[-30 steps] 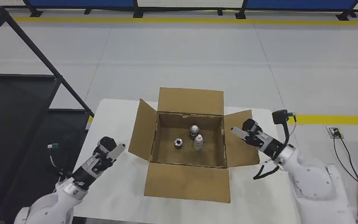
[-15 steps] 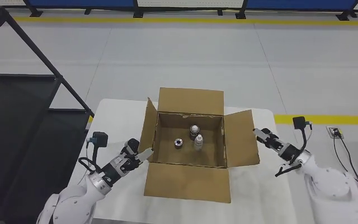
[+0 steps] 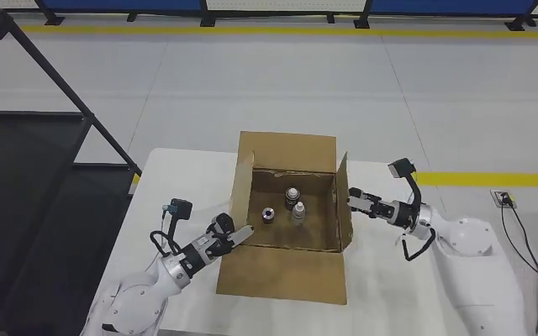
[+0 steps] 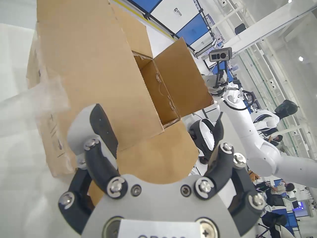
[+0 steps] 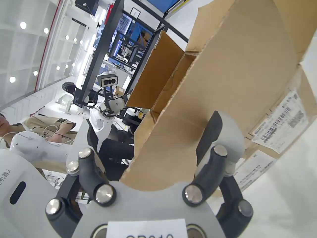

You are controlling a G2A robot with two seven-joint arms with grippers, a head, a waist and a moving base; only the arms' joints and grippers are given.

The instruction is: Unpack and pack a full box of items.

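At left on the tabletop (image 3: 172, 181) we see the left hand (image 3: 238, 233) released, straddling the upright left flap (image 3: 243, 186). Box (image 3: 282, 275) sits mid-tabletop, bottles (image 3: 295, 207) inside. Right hand (image 3: 355, 198) is released too, straddling the right flap (image 3: 343, 202). Each flap's long edge runs front to back, and the box opening lies inward of both hands.

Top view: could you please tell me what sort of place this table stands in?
Probably a robotics lab or workshop hall, not a home: a yellow line marks the smooth grey floor, blue panels fence off the area, and a black metal frame stands beside the table.
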